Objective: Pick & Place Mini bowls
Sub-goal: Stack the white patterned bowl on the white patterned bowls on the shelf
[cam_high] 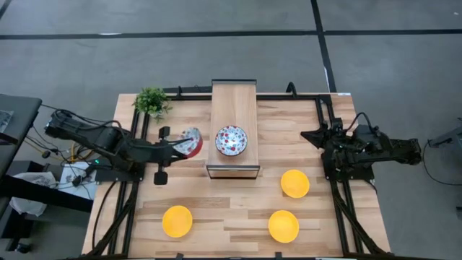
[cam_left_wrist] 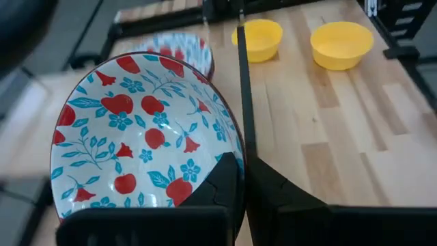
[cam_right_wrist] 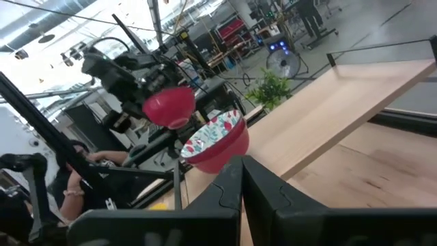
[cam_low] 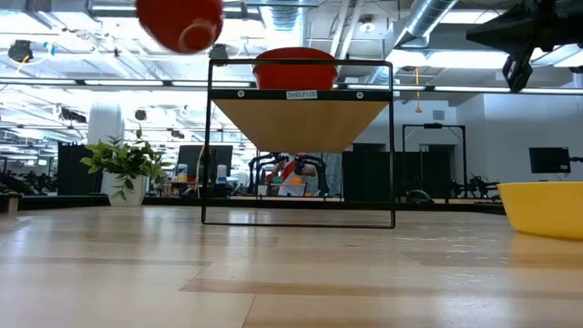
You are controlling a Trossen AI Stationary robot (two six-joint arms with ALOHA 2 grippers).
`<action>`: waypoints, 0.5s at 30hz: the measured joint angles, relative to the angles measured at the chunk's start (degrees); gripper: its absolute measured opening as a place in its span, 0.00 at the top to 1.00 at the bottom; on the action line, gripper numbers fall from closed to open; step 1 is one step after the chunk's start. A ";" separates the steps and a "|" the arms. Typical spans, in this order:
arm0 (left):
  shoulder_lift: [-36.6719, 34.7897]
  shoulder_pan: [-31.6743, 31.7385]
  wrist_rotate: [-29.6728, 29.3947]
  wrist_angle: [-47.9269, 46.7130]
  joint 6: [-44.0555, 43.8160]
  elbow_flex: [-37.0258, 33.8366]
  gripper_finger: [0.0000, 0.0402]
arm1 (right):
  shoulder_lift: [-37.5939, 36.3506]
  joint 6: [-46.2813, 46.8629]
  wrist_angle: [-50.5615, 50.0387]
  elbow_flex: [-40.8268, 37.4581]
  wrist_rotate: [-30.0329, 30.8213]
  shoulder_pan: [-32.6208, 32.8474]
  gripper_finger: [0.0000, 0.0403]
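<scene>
Red-and-blue floral mini bowl [cam_high: 191, 141] hanging tilted in the air, pinched at its rim by the left gripper [cam_high: 175, 144], just beside the raised wooden shelf [cam_high: 234, 101]. Sitting on that shelf, a second floral bowl [cam_high: 231, 140]. Lying on the wooden table [cam_high: 238, 217], three yellow mini bowls [cam_high: 294, 183]. Waiting at the table's right edge, the right gripper [cam_high: 317, 135], fingers pressed together on nothing.

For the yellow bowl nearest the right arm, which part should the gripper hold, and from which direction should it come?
Grip the rim of the yellow bowl, probably from straight above, one finger inside the wall and one outside. It sits upright with its mouth open and nothing touching it, so the thin edge is free all round. The side facing the right gripper seems simplest; the shelf stands on the other side.
</scene>
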 joint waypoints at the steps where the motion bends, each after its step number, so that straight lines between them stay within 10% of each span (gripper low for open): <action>1: 1.60 0.02 -0.25 0.04 1.61 1.48 0.98 | 0.00 -0.43 0.00 0.00 -0.03 0.00 1.00; 15: 21.77 3.25 -1.50 0.03 24.76 19.92 0.98 | 0.00 -5.03 1.46 0.00 -0.18 0.00 1.00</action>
